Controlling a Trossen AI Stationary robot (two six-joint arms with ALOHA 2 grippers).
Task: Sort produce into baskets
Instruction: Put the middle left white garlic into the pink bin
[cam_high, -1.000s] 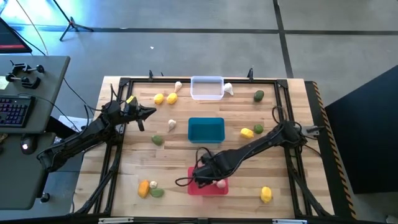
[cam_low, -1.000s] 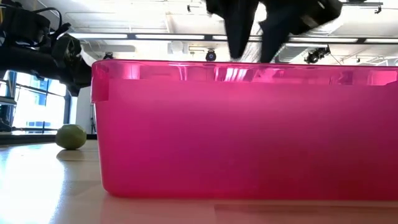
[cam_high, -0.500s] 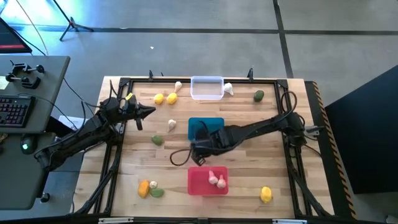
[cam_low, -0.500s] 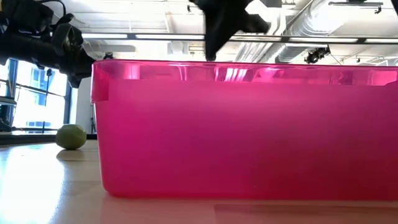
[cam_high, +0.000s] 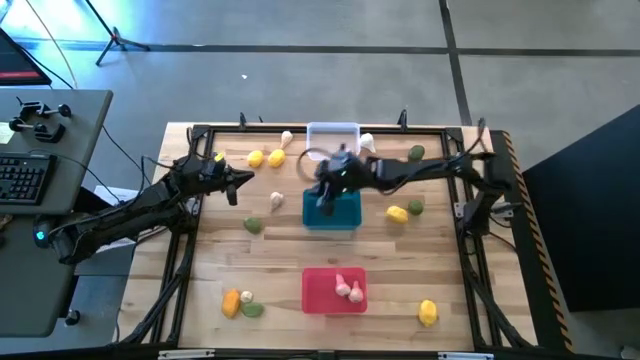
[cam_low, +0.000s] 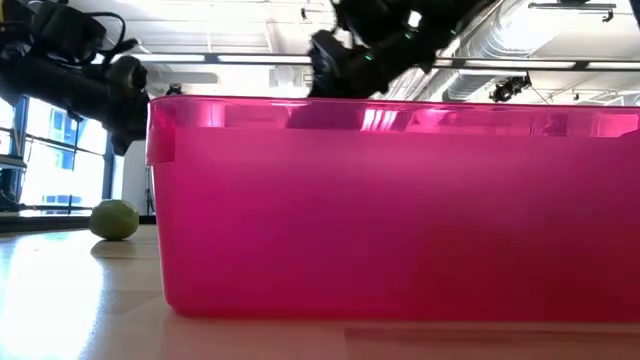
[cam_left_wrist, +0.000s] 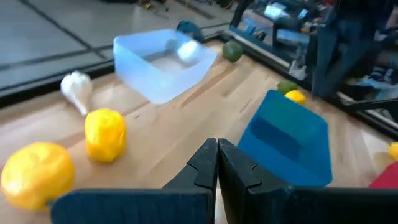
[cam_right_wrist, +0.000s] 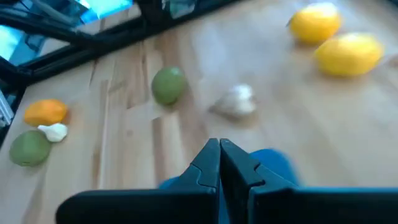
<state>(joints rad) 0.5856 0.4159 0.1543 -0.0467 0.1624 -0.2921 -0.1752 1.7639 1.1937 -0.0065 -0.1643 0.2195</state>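
Observation:
Three baskets stand in a line down the table's middle: clear (cam_high: 332, 141) far, teal (cam_high: 334, 212) centre, red (cam_high: 335, 291) near, the red one with two garlic bulbs (cam_high: 347, 287) inside. Produce lies loose around them: yellow fruits (cam_high: 266, 157), a garlic bulb (cam_high: 276, 200), a green lump (cam_high: 254, 225). My right gripper (cam_high: 320, 200) hangs shut and empty above the teal basket's left part (cam_right_wrist: 273, 165), pointing toward the table's left. My left gripper (cam_high: 240, 182) is shut and empty above the table's left side, near the yellow fruits (cam_left_wrist: 104, 133).
More produce lies at the right: green lumps (cam_high: 416, 153) (cam_high: 415, 205) and yellow fruits (cam_high: 397, 213) (cam_high: 428, 313). An orange piece, a small garlic and a green lump cluster near-left (cam_high: 240, 303). Garlic bulbs flank the clear basket (cam_high: 334, 142). A black frame rims the table (cam_high: 200, 133).
My right gripper has swung from above the red basket toward the far edge and now hangs over the teal basket. Its wrist has rolled and its fingers have shut. Two garlic bulbs now show in the red basket.

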